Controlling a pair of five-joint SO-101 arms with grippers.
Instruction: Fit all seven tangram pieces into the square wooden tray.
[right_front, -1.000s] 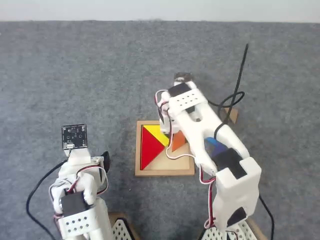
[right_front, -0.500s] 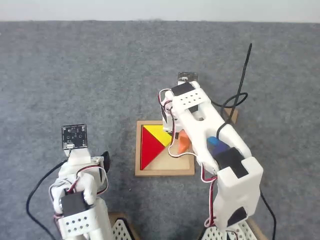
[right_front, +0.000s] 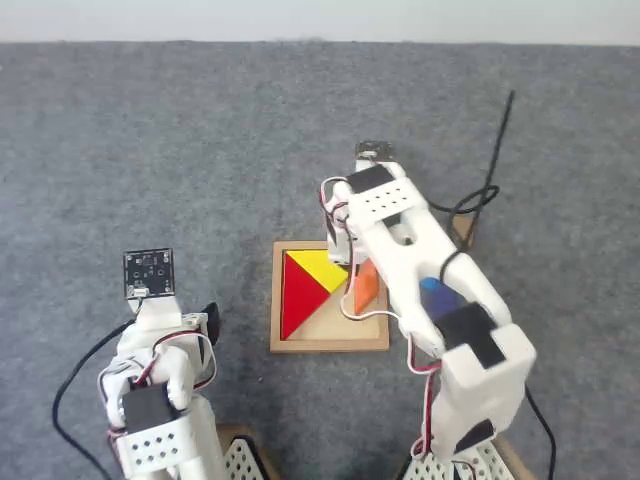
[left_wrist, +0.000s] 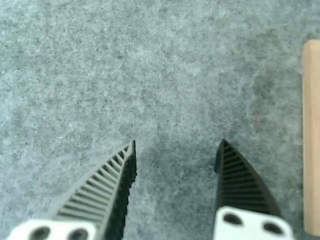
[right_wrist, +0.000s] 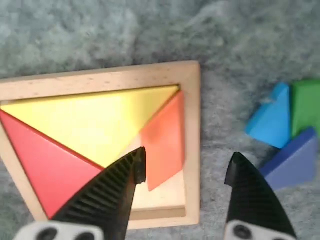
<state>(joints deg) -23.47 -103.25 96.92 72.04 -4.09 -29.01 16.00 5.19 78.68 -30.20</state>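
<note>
A: Where is the square wooden tray (right_front: 277, 300) lying?

B: It is lying near the middle of the grey carpeted tabletop (right_front: 150, 150). In the high view the right arm (right_front: 420, 270) is stretching over its 3 o'clock side.

A: What is sitting inside it?

B: The red wooden triangle (right_front: 298, 295) is filling the 9 o'clock part. The yellow wooden triangle (right_front: 318, 268) is lying at 12 o'clock, with its long edge along the rim, and it is touching the red one. The orange four-sided wooden piece (right_front: 366, 285) is sitting at 3 o'clock, against the rim and against the yellow one. I cannot tell if it is lying flat. Bare wood is showing at 6 o'clock.

A: And the right gripper (right_wrist: 189, 162)?

B: It is hanging above the orange piece and the rim beside it. Its jaws are standing wide apart and holding nothing.

A: Which pieces are lying outside?

B: Three are showing. The light blue wooden triangle (right_wrist: 270, 120) is touching the green wooden piece (right_wrist: 306, 105), and the dark blue wooden piece (right_wrist: 295, 160) is lying just beside them. They are resting on the tabletop near the rim on the orange side.

A: And the left arm (right_front: 150, 400)?

B: It is standing at 7 o'clock in the high view. The left gripper (left_wrist: 178, 145) is hanging wide and empty over bare tabletop, apart from the tray's 9 o'clock edge.
</note>
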